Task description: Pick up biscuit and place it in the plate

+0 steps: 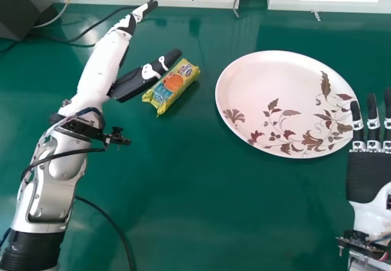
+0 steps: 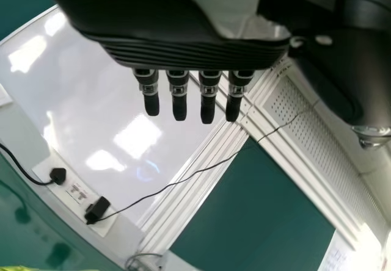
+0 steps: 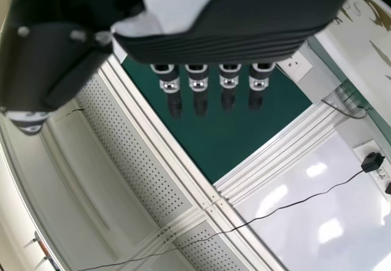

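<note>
- Left hand (image 1: 101, 72), head view: laid out toward one o'clock. Fingers straight, thumb (image 1: 135, 83) spread away from them, aimed at roughly two o'clock. Released; nothing in grasp.
- Biscuit (image 1: 173, 88), head view: yellow packet flat on the green table (image 1: 201, 204), at about four o'clock from the left hand, close along the thumb's outer side. Contact between thumb and packet: cannot tell, the two overlap from this angle.
- Plate (image 1: 263, 69), head view: at three o'clock from the biscuit, well apart from it, with no biscuit on it.
- Right hand (image 1: 371, 173), head view: at four o'clock from the plate, fingers straight toward twelve, by the plate's rim. Released, holding nothing.
- Progress, judged: approach stage. Done: left hand brought near the packet. Left: get thumb and fingers round it, grip, lift, carry toward three o'clock, lower, let go.
- View comparison, left wrist: separates the left hand's fingers side by side, where the head view stacks them edge-on; adds the whiteboard (image 2: 91, 94) and a sliver of the biscuit's wrapper.
- View comparison, right wrist: adds perforated panels (image 3: 134, 143) and part of the plate's leaf pattern; the head view gives the plate's full round.
</note>
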Robot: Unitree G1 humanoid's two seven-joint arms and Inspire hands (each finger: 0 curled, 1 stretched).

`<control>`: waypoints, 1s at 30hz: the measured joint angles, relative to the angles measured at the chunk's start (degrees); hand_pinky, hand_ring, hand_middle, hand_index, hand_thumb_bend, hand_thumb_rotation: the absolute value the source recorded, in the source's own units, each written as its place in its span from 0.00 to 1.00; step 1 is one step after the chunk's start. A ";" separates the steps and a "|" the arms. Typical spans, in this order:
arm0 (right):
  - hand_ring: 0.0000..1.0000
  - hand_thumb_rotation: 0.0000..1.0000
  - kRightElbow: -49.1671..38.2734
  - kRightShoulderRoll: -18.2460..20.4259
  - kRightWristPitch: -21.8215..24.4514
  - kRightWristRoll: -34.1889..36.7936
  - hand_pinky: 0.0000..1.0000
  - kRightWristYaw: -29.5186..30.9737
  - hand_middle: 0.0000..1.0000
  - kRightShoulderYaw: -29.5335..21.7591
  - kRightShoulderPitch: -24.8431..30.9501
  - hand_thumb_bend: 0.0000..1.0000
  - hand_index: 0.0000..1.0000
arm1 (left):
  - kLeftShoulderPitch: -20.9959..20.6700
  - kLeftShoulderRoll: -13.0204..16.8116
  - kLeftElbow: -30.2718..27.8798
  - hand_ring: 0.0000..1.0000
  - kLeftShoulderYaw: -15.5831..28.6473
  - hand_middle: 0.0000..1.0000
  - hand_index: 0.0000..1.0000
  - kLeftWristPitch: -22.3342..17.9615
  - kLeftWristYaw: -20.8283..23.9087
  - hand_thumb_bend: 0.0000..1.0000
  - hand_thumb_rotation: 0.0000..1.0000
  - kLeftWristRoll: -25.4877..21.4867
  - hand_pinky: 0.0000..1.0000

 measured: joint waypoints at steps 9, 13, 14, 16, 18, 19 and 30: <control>1.00 0.52 -0.13 0.01 -0.03 -0.02 1.00 -0.31 1.00 0.15 0.08 1.00 0.97 | -1.11 1.71 -0.14 1.00 -1.60 1.00 1.00 2.16 0.00 1.00 0.71 5.09 1.00; 1.00 0.52 -0.10 0.00 -0.04 0.03 1.00 -0.29 1.00 0.11 0.09 1.00 0.97 | -1.69 1.89 0.48 1.00 -2.71 1.00 1.00 2.94 0.01 1.00 0.71 6.40 1.00; 1.00 0.51 -0.10 0.00 -0.05 0.08 1.00 -0.23 1.00 0.12 0.09 1.00 0.97 | -1.87 1.89 0.92 1.00 -2.90 1.00 1.00 3.21 0.01 1.00 0.71 6.43 1.00; 1.00 0.50 -0.11 0.01 -0.08 0.06 1.00 -0.16 1.00 0.12 0.11 1.00 0.97 | -2.05 1.88 1.54 1.00 -3.16 1.00 1.00 3.47 0.06 1.00 0.72 6.50 1.00; 1.00 0.50 -0.11 0.00 -0.11 0.06 1.00 -0.16 1.00 0.12 0.13 1.00 0.97 | -2.08 1.88 1.77 1.00 -3.46 1.00 1.00 3.98 0.21 1.00 0.72 7.03 1.00; 1.00 0.50 -0.11 0.00 -0.11 0.07 1.00 -0.15 1.00 0.11 0.14 1.00 0.97 | -2.09 1.88 1.79 1.00 -3.58 1.00 1.00 4.19 0.22 1.00 0.72 7.19 1.00; 1.00 0.50 0.00 0.00 -0.39 -0.07 1.00 0.35 1.00 0.03 0.21 1.00 0.97 | -2.39 2.37 1.65 1.00 -5.74 1.00 1.00 8.43 -2.02 1.00 0.75 10.51 1.00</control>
